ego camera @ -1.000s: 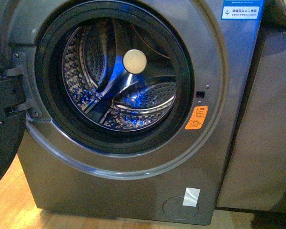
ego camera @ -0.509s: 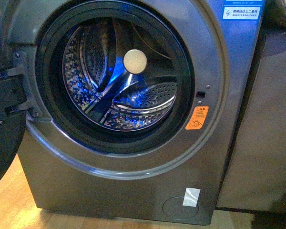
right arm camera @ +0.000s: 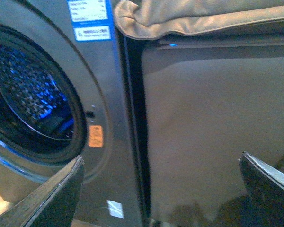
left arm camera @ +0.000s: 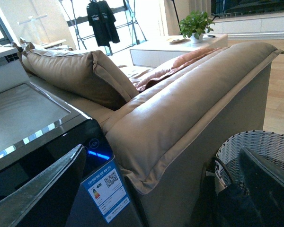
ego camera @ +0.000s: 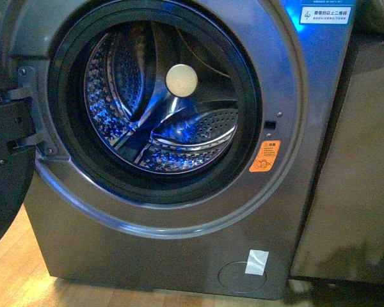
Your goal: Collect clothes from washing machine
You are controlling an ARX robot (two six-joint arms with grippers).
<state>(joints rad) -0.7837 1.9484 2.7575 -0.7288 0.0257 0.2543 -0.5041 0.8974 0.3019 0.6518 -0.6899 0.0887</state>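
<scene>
- Left wrist view: left gripper (left arm camera: 161, 150) spread wide with nothing between the jaws; right gripper (right arm camera: 162, 157) likewise released and empty
- Just past the left gripper, woven basket (left arm camera: 262, 144) beside the sofa (left arm camera: 189, 109), dark blue fabric at its near rim, probably the clothes (left arm camera: 229, 205), partly hidden
- Farther off, washing machine (ego camera: 179, 220) with door (ego camera: 6, 173) open, drum (ego camera: 125, 83) showing only bare perforated steel
- Judged nearly finished: no garment left inside, at most settling the clothes into the basket
</scene>
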